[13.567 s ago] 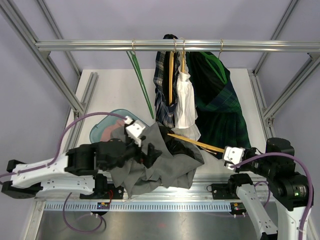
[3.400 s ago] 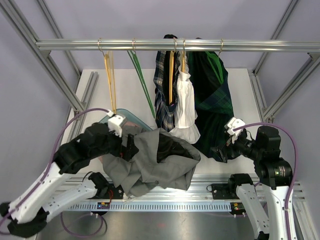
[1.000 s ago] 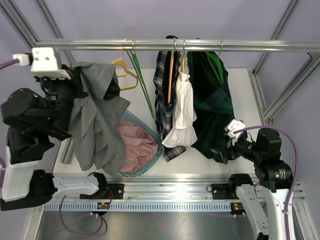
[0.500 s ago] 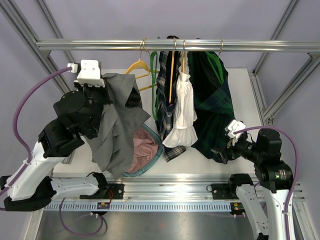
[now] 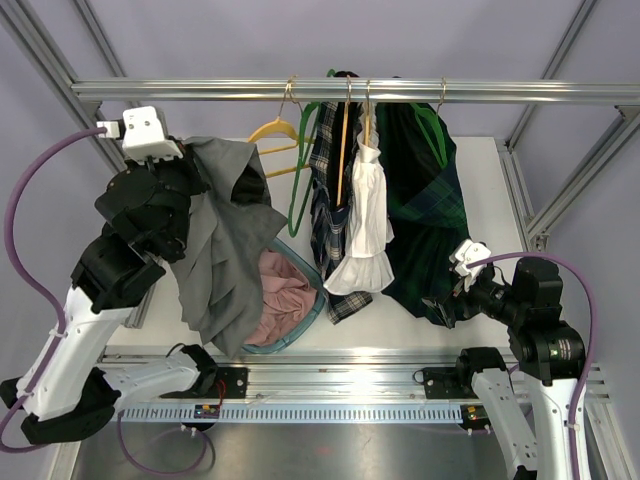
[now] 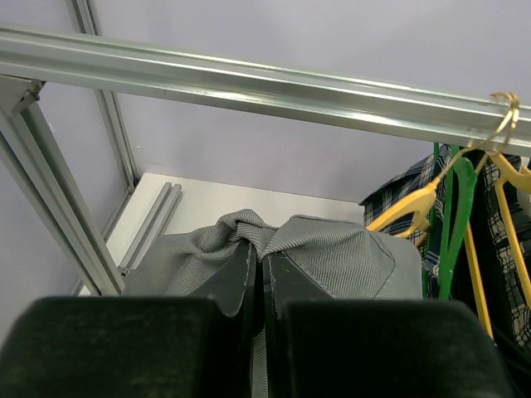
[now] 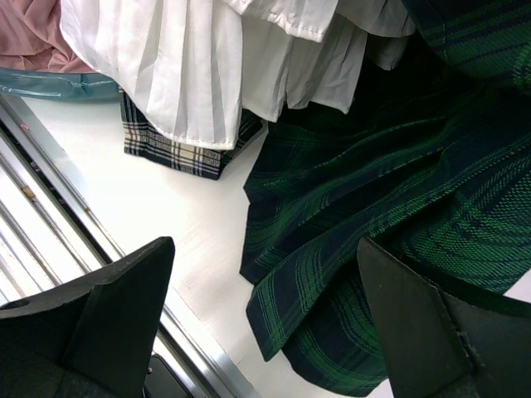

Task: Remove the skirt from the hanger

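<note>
Left claw [image 6: 257, 259] pinched the grey skirt [image 5: 225, 240] above the counter's left edge; lowering slowly into the basket [image 5: 318, 300] looked wisest. Right claw [image 7: 264, 249] gaped wide.

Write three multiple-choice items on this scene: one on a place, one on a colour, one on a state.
1. Where does the pink cloth lie?
A. in the teal basket
B. in a drawer
C. on a chair

2. What colour is the skirt in the left pincer?
A. white
B. grey
C. pink

3. How does the right pincer stand?
A. shut on a hanger
B. shut on cloth
C. open, holding nothing

Answers:
1 A, the basket's rim runs around the cloth.
2 B, grey fabric bunches between the closed fingers in the left wrist view.
3 C, its fingers stand wide apart with nothing between them.
</note>
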Controlling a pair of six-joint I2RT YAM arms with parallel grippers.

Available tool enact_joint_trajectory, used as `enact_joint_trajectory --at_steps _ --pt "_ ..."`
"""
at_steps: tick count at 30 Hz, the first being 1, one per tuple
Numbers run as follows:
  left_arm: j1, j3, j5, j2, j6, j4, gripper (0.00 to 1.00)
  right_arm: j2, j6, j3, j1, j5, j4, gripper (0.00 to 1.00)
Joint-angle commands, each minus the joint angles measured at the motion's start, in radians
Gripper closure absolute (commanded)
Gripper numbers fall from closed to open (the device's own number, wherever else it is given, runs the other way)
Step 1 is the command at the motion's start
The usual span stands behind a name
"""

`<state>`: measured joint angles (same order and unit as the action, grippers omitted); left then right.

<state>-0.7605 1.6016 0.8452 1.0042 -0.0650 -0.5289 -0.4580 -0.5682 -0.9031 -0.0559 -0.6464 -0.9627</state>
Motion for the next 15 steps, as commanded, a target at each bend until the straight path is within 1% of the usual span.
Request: enact_joint_trajectory --at_steps 1,6,15 --pt "0.081 0.004 -0.112 -0.009 -0.119 0.075 1.0 0.005 0.005 0.003 0.008 -0.001 0.036 0.0" --pt "0.116 0.047 -0.143 0.019 -0.188 0.119 1.0 0.007 0.005 0.003 0.007 0.002 0.036 0.0" --pt "0.138 0.112 -0.167 0.07 -0.277 0.216 1.0 0.013 0.005 0.003 0.008 0.005 0.036 0.0"
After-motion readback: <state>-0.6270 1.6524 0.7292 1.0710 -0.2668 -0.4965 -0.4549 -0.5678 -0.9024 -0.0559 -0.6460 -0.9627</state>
